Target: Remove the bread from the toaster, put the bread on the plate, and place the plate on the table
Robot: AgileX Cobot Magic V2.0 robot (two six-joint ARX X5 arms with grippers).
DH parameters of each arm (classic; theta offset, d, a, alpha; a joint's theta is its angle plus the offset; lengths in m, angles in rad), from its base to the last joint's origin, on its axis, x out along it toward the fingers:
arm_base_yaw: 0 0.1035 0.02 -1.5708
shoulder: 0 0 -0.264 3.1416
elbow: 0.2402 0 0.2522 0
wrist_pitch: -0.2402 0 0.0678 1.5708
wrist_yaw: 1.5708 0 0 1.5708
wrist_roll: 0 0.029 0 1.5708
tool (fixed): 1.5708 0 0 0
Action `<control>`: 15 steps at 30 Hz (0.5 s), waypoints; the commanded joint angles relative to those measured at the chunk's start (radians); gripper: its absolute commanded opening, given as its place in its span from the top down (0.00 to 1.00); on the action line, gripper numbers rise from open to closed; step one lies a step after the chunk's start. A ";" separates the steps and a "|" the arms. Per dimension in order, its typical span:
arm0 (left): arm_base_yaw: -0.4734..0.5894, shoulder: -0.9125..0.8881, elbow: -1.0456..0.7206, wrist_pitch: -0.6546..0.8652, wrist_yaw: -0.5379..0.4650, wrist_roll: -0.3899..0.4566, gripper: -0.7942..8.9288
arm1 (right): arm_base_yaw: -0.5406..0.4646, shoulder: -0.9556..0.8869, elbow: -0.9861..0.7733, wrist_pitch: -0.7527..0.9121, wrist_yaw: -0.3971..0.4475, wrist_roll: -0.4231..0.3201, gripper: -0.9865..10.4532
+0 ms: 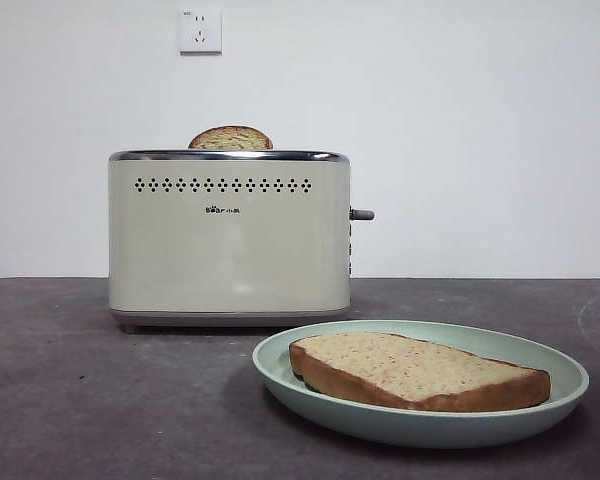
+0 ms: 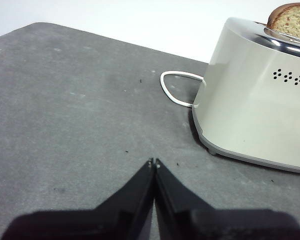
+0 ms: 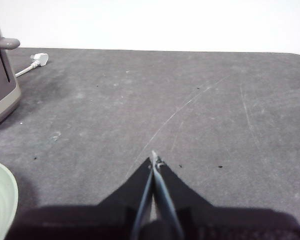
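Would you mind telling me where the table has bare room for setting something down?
Bare table lies left of the plate, before the toaster, and right of the toaster behind the plate. It is crowded where the plate holding the bread sits near the toaster's front. Left gripper and right gripper are shut over open tabletop.

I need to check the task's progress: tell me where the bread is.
In the front view the bread lies flat in the mint-green plate, on the table in front of the toaster.
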 commanded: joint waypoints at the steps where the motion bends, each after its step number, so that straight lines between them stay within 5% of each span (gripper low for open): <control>1: 0.003 -0.001 -0.013 0.007 -0.001 0.012 0.92 | 0.000 -0.002 -0.007 -0.006 0.000 -0.004 0.91; 15: 0.003 -0.001 -0.013 0.007 -0.001 0.012 0.92 | 0.000 -0.002 -0.007 -0.006 0.000 -0.004 0.91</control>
